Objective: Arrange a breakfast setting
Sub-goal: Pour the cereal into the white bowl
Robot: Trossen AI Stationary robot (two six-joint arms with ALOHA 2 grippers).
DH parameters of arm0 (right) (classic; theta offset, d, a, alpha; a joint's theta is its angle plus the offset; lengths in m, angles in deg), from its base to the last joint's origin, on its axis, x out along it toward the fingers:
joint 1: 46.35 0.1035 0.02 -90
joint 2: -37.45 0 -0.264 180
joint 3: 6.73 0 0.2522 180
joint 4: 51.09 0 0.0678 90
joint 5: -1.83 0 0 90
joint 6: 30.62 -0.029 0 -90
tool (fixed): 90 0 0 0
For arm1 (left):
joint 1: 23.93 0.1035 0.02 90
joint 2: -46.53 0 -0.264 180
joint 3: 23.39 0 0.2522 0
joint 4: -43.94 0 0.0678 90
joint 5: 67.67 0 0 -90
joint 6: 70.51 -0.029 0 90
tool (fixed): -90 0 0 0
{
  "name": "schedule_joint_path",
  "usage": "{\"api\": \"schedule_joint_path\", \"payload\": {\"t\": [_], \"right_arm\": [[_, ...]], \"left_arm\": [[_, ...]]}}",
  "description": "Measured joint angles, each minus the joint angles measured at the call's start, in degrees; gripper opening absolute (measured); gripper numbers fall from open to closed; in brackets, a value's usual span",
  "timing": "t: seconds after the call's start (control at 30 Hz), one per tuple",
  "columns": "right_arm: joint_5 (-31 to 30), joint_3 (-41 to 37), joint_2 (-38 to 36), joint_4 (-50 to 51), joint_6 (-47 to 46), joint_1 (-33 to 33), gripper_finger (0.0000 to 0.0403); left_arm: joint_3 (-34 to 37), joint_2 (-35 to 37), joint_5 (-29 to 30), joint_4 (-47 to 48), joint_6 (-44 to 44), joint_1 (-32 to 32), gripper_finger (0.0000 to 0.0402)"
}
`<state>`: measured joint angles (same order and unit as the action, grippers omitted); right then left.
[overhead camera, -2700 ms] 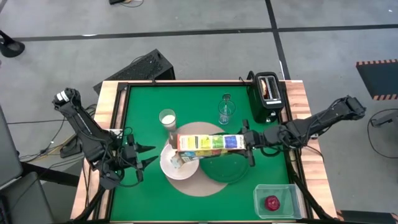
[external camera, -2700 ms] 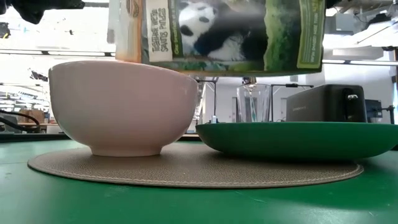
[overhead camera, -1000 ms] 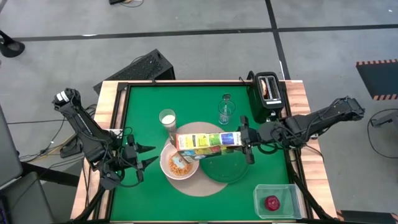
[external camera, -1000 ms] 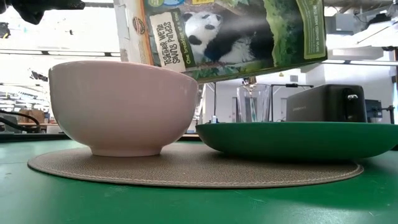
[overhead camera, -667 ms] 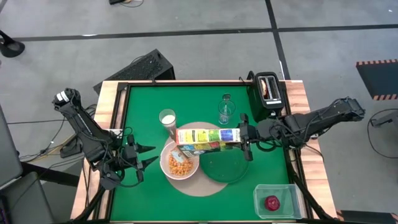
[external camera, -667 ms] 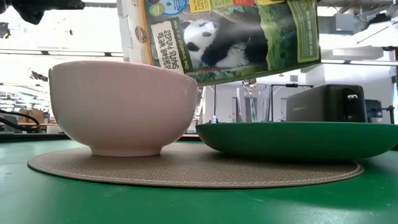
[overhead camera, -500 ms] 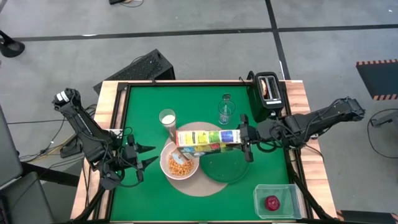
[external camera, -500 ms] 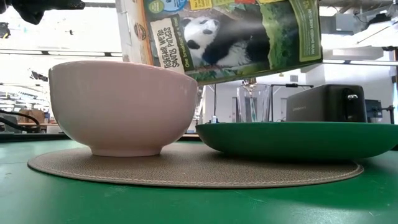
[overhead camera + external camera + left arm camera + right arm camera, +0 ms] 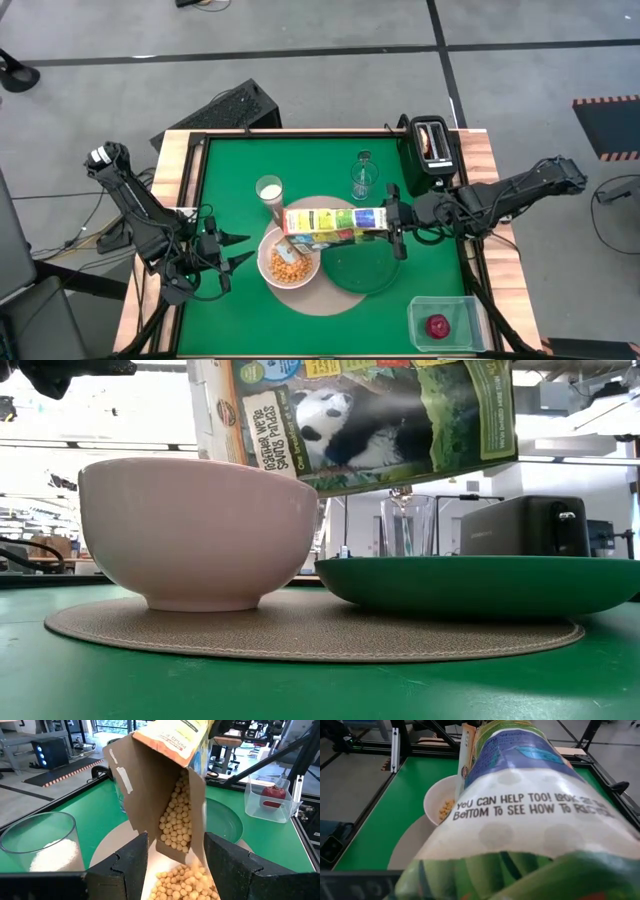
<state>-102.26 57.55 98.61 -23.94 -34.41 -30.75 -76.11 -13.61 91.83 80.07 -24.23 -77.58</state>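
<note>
While the right gripper (image 9: 392, 228) stays clamped on the cereal box (image 9: 335, 224), the box is still tilted over the white bowl (image 9: 290, 263), which now holds cereal on the tan mat (image 9: 318, 298). Pouring is still under way. The left gripper (image 9: 232, 250) waits half-open, empty.

Both arms are dark, near-black units built from tubular links joined by bulkier cylindrical joint housings. The left arm (image 9: 135, 205) carries a small white marking on its outermost joint housing, at the left edge of the table. Thin dark cables run along the links near the wrist. The right arm (image 9: 510, 195) has the same dark finish and segmented build. The left gripper (image 9: 172, 865) has two matte black fingers (image 9: 127, 865) with stepped, angular inner profiles and flat moulded faces.
</note>
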Motion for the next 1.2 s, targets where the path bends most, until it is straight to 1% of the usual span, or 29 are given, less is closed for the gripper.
{"api": "schedule_joint_path", "payload": {"t": [0.17, 0.43, 0.57, 0.67, 0.8, 1.2], "right_arm": [[-0.85, -0.02, 0.0, 0.2, 0.63, -0.02, 0.0194], [-0.46, 0.03, 0.02, -0.88, 0.74, -0.45, 0.0194], [0.52, 1.02, 0.07, -0.21, -0.02, -1.23, 0.0194], [0.9, 2.35, 0.03, 0.54, 0.63, -1.25, 0.0194], [2.19, 2.93, 0.78, 3.09, 0.37, -1.22, 0.0194], [2.13, 3.02, 0.87, 2.57, 0.63, -1.22, 0.0194]], "left_arm": [[0.0, 0.0, -0.02, 0.0, 0.02, 0.01, 0.0178], [0.0, 0.03, -0.26, -0.39, 0.02, 0.26, 0.0178], [0.0, 0.04, -3.64, -0.48, 0.46, 1.45, 0.0178], [0.0, 0.04, -5.04, -0.52, 0.48, 2.31, 0.0178], [0.0, 0.04, -5.15, -0.5, 0.13, 2.51, 0.0178], [-0.02, 0.04, -4.74, -0.5, 0.04, 2.49, 0.0178]]}}
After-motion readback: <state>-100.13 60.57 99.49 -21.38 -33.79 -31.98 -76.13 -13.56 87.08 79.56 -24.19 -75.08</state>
